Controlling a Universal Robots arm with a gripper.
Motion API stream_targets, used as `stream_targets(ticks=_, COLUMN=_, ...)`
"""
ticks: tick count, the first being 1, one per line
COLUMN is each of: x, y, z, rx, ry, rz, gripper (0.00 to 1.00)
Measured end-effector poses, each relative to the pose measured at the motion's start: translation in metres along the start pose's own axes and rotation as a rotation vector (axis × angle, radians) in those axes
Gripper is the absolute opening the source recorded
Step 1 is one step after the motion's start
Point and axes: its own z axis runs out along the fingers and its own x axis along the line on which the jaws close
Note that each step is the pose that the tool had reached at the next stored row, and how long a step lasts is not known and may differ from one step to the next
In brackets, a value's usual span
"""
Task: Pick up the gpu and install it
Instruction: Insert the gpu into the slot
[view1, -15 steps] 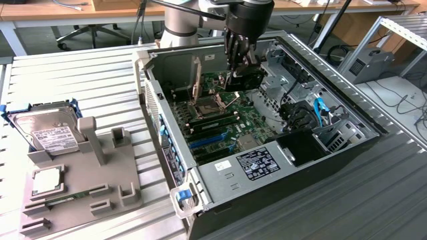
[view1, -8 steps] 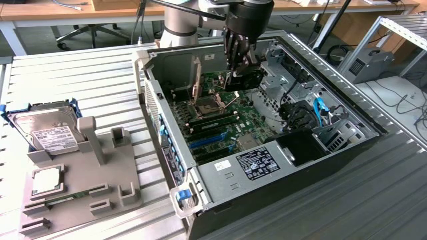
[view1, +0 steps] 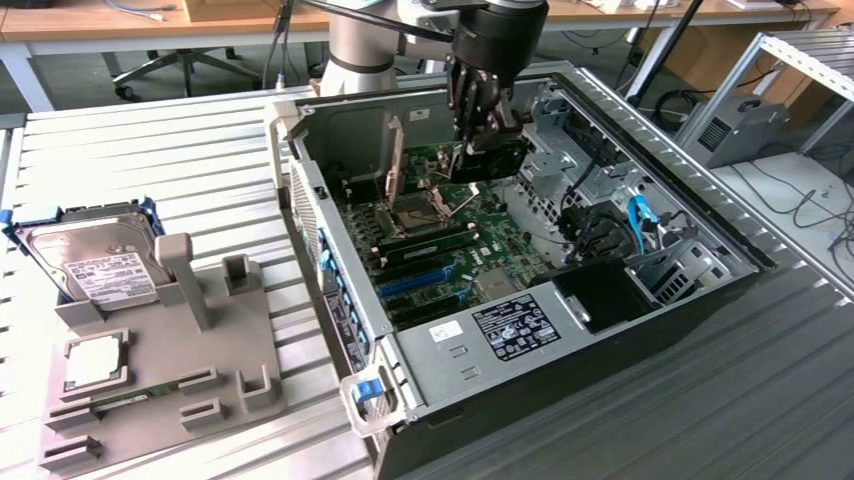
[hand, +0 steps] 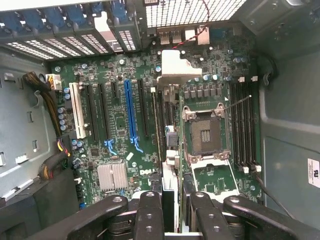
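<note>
My gripper (view1: 481, 135) hangs inside the open computer case (view1: 340, 350), above the motherboard (view1: 501, 240). It is shut on the gpu (view1: 486, 160), whose black cooler block shows just under the fingers. In the wrist view the gpu (hand: 170, 150) is seen edge-on, running away from the gripper (hand: 172, 220) to its silver end bracket (hand: 177, 67) near the case's rear slots. The card hovers between the expansion slots and the empty processor socket (hand: 206, 135). The black fingers (hand: 150, 215) press on both of its sides.
A long blue expansion slot (hand: 131, 115) and black slots lie beside the card. Cable bundles (hand: 52, 110) and drive cages (view1: 667, 270) line the case walls. Outside the case, a grey fixture (view1: 200, 300) holds a hard drive (view1: 87, 260), a processor (view1: 94, 360) and a memory stick (view1: 134, 392).
</note>
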Motion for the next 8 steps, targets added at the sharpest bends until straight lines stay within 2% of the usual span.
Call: stream_targets(ticks=8, x=0.0, y=0.0, z=0.0, rx=-0.0003, ry=-0.0004, rz=-0.017, gripper=0.26)
